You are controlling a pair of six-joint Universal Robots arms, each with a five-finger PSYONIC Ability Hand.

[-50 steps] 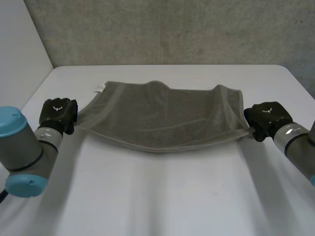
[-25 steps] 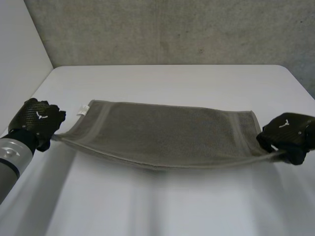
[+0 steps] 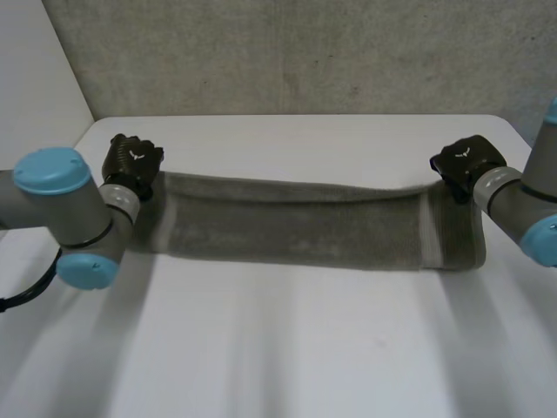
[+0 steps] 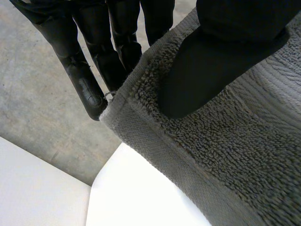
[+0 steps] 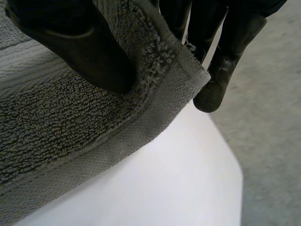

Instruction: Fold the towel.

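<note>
A grey towel (image 3: 305,228) lies across the middle of the white table (image 3: 278,348) as a long band, folded lengthwise, its far layer slightly raised. My left hand (image 3: 130,164) is at its far left corner and my right hand (image 3: 464,162) at its far right corner. At the left hand, the thumb (image 4: 207,70) presses the towel's corner (image 4: 141,113) against the fingers (image 4: 89,89) behind it. At the right hand, the thumb (image 5: 80,52) pinches the other corner (image 5: 183,75) against the fingers (image 5: 216,80). Both hands are shut on the towel.
A grey concrete wall (image 3: 305,52) stands behind the table's far edge. A pale wall (image 3: 35,87) runs along the left side. Bare tabletop spreads in front of the towel.
Both hands have carried the towel's near edge up and away toward the far edge, laying it over itself. The hanging, sagging sheet is now a folded band.
</note>
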